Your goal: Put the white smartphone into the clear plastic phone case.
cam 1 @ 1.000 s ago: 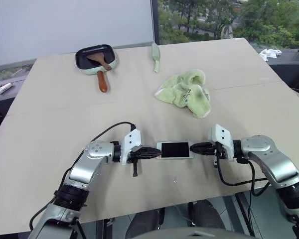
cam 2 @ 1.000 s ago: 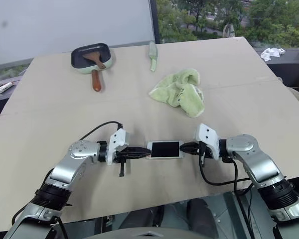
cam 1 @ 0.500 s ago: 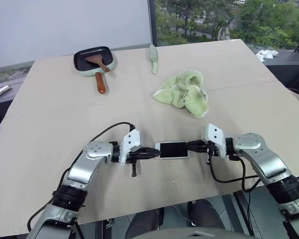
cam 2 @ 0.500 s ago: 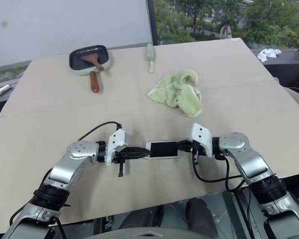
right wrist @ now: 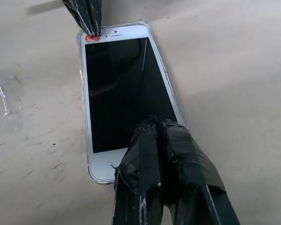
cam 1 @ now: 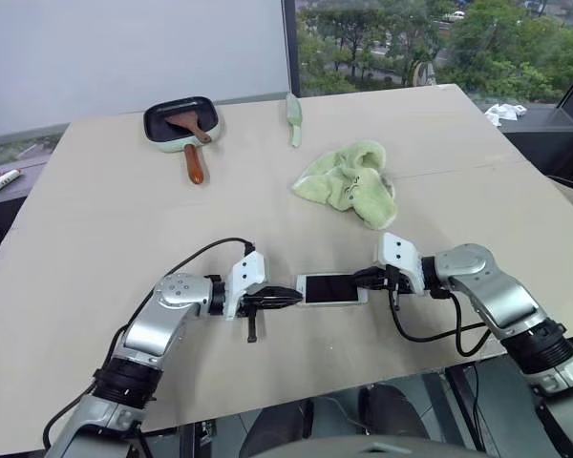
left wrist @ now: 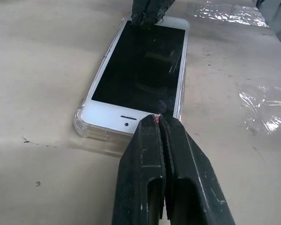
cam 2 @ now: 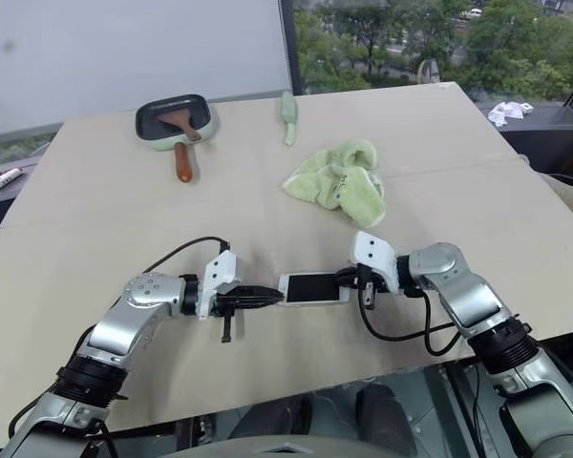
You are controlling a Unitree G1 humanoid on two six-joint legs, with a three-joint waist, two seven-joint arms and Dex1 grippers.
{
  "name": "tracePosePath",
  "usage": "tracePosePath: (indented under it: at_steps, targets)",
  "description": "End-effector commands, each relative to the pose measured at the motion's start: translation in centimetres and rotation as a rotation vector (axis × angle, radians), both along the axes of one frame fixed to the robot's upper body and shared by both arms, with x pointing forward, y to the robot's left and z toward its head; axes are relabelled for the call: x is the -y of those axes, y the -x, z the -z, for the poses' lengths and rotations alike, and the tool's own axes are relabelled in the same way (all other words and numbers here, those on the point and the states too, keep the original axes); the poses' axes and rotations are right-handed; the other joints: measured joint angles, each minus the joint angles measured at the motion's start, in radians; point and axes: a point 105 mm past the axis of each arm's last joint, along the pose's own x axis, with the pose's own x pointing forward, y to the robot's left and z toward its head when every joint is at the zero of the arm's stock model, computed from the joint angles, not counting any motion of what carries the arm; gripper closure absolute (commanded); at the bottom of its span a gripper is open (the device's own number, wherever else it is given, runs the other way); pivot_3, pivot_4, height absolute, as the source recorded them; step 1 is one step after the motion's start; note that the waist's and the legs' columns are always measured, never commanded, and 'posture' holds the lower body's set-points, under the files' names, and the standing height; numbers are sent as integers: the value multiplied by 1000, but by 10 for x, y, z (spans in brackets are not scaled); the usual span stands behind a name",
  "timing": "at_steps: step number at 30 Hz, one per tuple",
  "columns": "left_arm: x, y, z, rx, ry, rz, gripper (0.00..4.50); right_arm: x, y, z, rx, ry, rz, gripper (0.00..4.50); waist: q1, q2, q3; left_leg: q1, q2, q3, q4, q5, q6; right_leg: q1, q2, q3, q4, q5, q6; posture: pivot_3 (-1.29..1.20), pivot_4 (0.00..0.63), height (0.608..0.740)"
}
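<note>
Phone (cam 1: 332,289): black screen, white bezels at both ends, sitting in a see-through clear case (left wrist: 80,123). Tabletop (cam 1: 105,229) plain pale beige. Cloth (cam 1: 350,182) fluffy light green. Pan (cam 1: 180,119) mint-green outside, black inside, brown handle. Gripper fingers (left wrist: 164,154) black.

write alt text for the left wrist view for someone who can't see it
A white smartphone with a black screen lies face up inside a clear plastic phone case on a beige table. The shut left gripper presses its tip on the phone's near end, and the right gripper, also shut, meets the far end.
</note>
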Motion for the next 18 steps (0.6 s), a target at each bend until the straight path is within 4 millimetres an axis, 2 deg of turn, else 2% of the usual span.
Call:
tracePosePath:
  at_steps: [1, 12, 18]
  targets:
    - [-5, 2, 3, -5, -27, -12, 4442, 32, 24, 68, -236, 255, 82, 4500, 0, 1, -4, 0, 0, 0, 0, 0, 0, 0, 0, 0, 0, 0, 0, 0, 150, 740]
    - [-4, 0, 1, 1, -28, -16, 4442, 36, 27, 81, -215, 437, 34, 4500, 12, 2, -8, 3, 0, -2, -1, 0, 0, 5, 0, -1, -3, -2, 3, 0, 150, 740]
    - [-3, -1, 1, 4, -24, -20, 4442, 28, 24, 80, -206, 413, 31, 4500, 16, 1, -14, 3, 0, -3, -3, 0, 0, 5, 0, -1, -5, -1, 2, 0, 150, 740]
